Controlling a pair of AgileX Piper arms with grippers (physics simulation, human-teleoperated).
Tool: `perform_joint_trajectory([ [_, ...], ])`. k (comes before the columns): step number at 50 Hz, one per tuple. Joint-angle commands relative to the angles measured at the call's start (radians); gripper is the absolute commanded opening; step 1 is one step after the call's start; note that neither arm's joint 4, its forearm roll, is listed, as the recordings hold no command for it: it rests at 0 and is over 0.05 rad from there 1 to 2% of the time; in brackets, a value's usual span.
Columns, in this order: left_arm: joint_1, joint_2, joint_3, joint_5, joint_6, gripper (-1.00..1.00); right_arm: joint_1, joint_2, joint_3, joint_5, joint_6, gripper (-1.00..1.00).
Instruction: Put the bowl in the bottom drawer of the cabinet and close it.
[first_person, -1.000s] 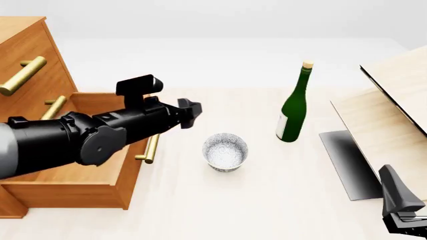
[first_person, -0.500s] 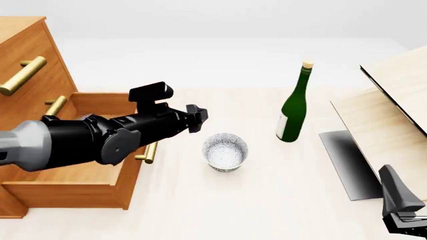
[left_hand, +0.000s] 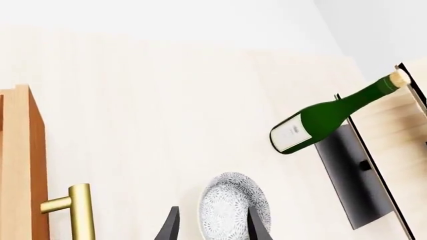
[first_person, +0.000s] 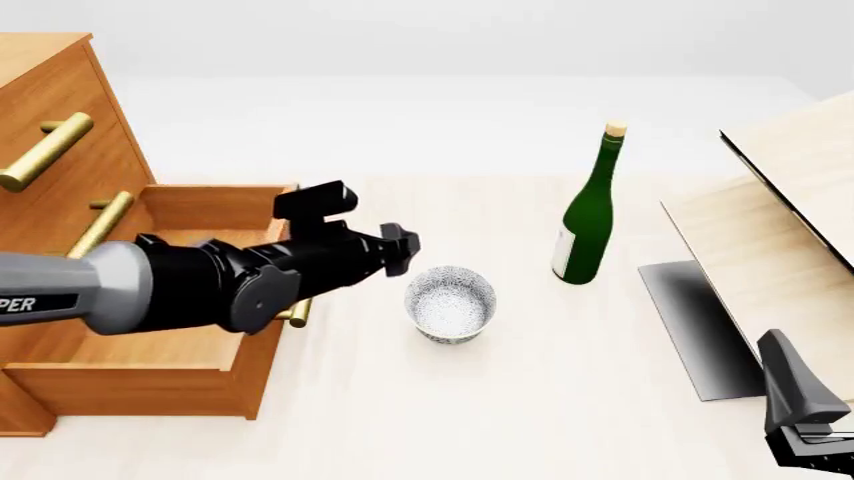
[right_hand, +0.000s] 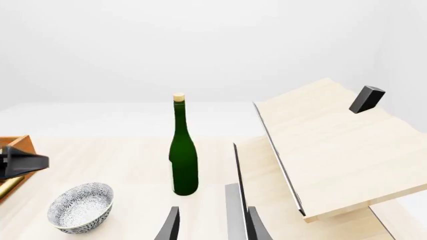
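The white speckled bowl stands upright on the table, just right of the open bottom drawer of the cabinet. My left gripper hovers open just left of and behind the bowl's rim. In the left wrist view its fingers stand apart, with the bowl showing beyond them and the drawer's brass handle to one side. My right gripper rests open and holds nothing at the near right edge. The right wrist view shows the right gripper far from the bowl.
A green bottle with a cork stands right of and behind the bowl. Pale wood panels and a dark grey slab fill the right side. The left arm lies across the middle of the open drawer and its right side.
My left arm has reached further right and a little lower, bringing its gripper closer to the bowl. The bowl, the bottle, the drawer and the right arm have not moved.
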Motion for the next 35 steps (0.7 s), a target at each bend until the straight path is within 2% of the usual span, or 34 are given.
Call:
perform_joint_trajectory([
  [1,0.009,0.05,-0.012,-0.013,-0.013,1.0,0.0,0.0,0.0,0.0,0.0,1.0],
  [35,-0.009,0.189,-0.05,-0.044,-0.046,1.0,0.0,0.0,0.0,0.0,0.0,1.0],
])
